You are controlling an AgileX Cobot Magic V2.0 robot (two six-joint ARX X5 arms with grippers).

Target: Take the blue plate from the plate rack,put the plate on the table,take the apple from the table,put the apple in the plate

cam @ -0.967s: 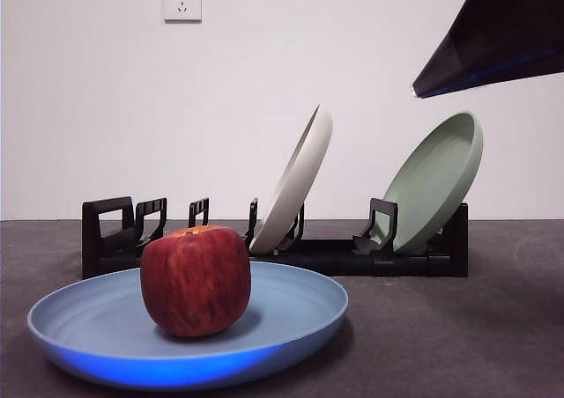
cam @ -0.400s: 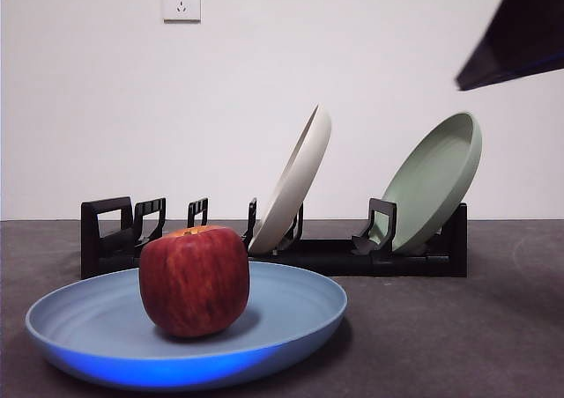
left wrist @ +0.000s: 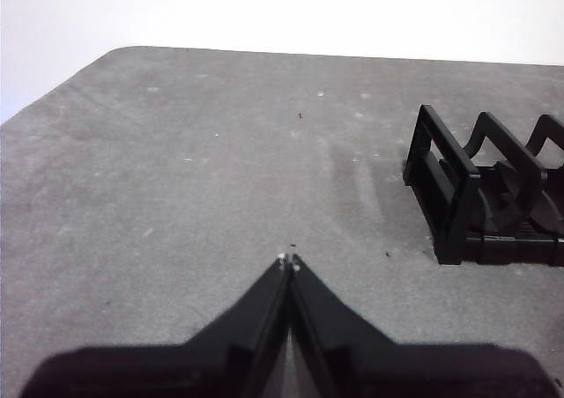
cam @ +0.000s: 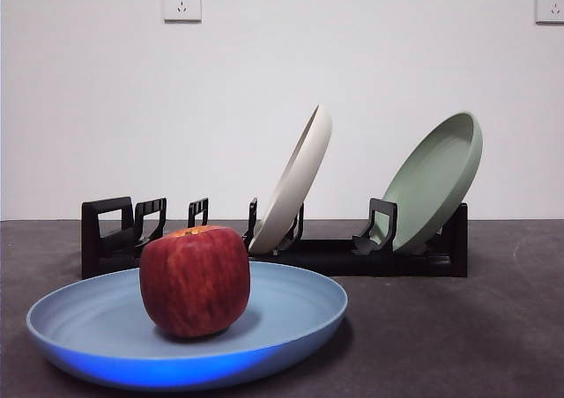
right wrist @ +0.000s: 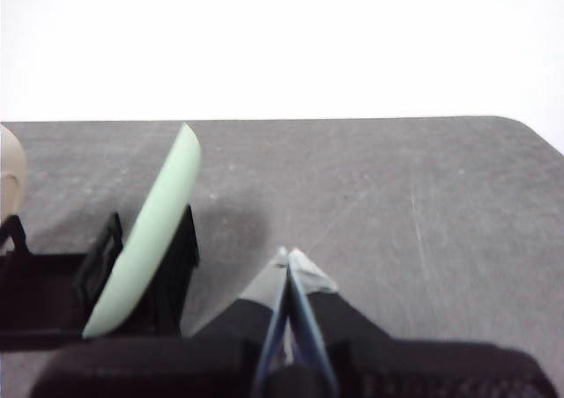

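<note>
Apple [cam: 195,281] on blue plate [cam: 291,314], front view only.

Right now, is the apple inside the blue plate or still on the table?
Inside the plate. The apple sits upright on the blue plate, whose rim surrounds it; no gripper touches it.

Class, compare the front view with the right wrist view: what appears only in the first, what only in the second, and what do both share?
Only the front view shows the apple sitting in the blue plate, plus two wall sockets.

Only the right wrist view shows the right gripper, its fingers closed together and holding nothing, raised over bare table beside the rack.

Both show the plate rack, the sage-green plate leaning in it, and the cream-white plate, which the wrist view catches only as a sliver at its edge.
</note>
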